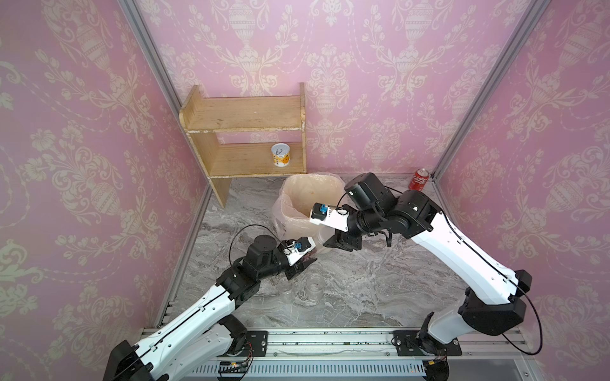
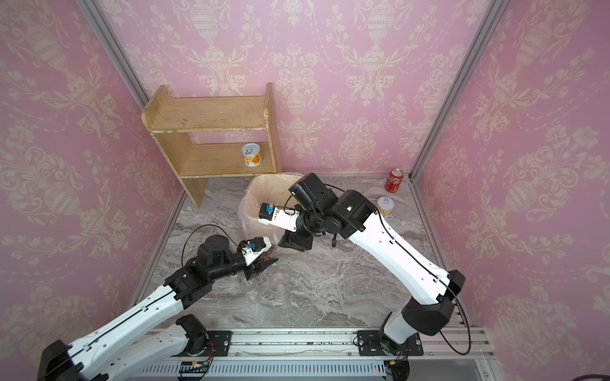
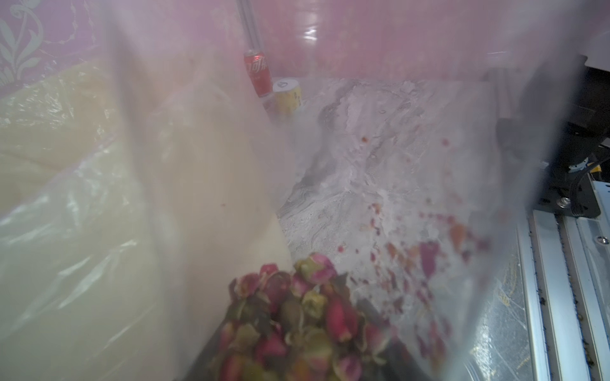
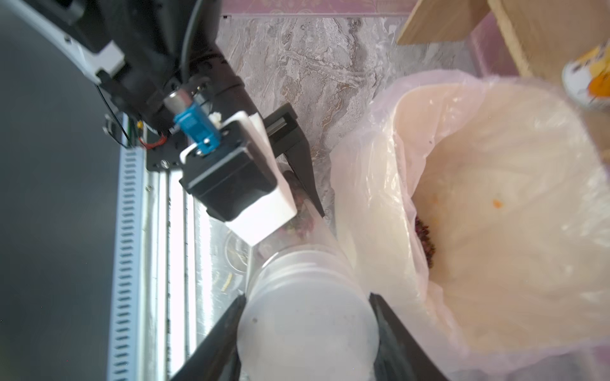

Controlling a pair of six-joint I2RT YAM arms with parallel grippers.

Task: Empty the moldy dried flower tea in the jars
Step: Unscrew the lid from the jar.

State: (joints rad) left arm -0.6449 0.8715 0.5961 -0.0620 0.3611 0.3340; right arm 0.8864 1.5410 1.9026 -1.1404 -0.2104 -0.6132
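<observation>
A clear jar (image 4: 317,237) lies on its side between my two grippers, beside the lined bin (image 1: 297,198). My left gripper (image 1: 310,260) is shut on its body. The left wrist view looks through the jar wall at the dried flower tea (image 3: 297,316), red and green buds heaped inside, with crumbs stuck along the wall. My right gripper (image 4: 307,303) is shut on the jar's whitish round lid (image 4: 307,333), one finger on each side. More tea (image 4: 425,237) lies inside the bin. Two other clear jars (image 1: 314,287) (image 1: 286,290) stand on the table near the left arm.
A wooden shelf (image 1: 244,138) stands at the back left with a printed tin (image 1: 280,155) on its lower board. A red cola can (image 1: 419,179) is in the back right corner, and a second tin (image 2: 385,206) stands near it.
</observation>
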